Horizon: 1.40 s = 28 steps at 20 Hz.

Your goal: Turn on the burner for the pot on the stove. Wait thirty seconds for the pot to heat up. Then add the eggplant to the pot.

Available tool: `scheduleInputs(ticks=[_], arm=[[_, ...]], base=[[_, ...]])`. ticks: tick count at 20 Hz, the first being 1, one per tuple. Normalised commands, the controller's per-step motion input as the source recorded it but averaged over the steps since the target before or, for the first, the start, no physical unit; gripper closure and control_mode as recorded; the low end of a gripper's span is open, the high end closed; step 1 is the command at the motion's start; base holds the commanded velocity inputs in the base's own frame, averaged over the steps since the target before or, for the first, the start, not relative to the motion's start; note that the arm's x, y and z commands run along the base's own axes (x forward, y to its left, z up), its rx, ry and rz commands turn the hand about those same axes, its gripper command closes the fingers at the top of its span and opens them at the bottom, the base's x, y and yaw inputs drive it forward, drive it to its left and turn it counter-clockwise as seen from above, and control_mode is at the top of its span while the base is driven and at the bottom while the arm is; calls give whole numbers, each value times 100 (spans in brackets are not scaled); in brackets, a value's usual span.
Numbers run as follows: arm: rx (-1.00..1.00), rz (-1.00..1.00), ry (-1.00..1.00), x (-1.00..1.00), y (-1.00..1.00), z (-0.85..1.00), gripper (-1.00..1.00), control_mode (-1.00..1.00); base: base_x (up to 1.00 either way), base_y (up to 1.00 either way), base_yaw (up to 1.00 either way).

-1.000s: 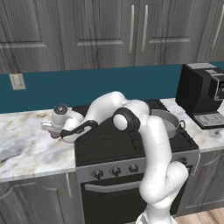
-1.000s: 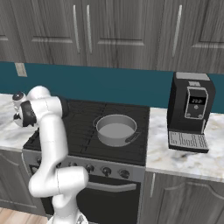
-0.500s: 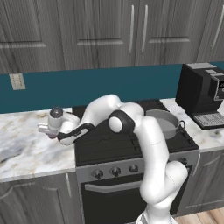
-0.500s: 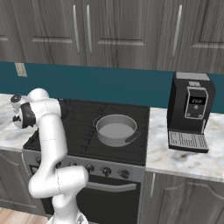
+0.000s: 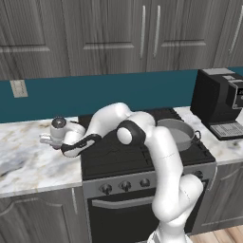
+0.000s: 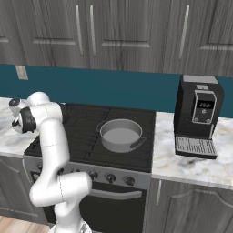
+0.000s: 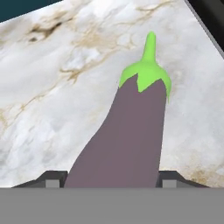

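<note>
Eggplant [image 7: 131, 135] — one (green cap), between end effector [image 7: 111, 178] fingertips, seemingly clamped; one pot [image 6: 119, 134] on stove [image 6: 86, 136].

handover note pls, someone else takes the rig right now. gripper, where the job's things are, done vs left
Gripper: low over the marble counter left of the stove, a finger either side of the eggplant. Whether the grip has set cannot be told.
Eggplant: lying on the counter, green stem pointing away from the hand.
Pot: on the stove's grates, uncovered, nothing visible inside.
Done: arm is at the eggplant. Whether the burner is on cannot be told; no flame shows.
Left: secure the grip, lift, carry right across the stove, drop the eggplant in the pot.
</note>
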Motion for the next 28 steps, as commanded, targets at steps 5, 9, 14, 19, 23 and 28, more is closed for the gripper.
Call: scheduleInputs(ticks=[5,9,14,19,23,28], arm=[[0,0,-8,-2,0,22,100,-100],[0,-1,-26,-21,-2,67,100,-100],[0,-10,-16,-46,-29,50,100,-100],[0,-20,-2,-78,-81,4,100,-100],[2,-26,0,-83,-100,12,100,-100],[15,-30,0,-39,-72,82,100,-100]], base=[[0,0,0],[0,0,0],[0,0,0],[0,0,0],[0,0,0],[0,0,0]])
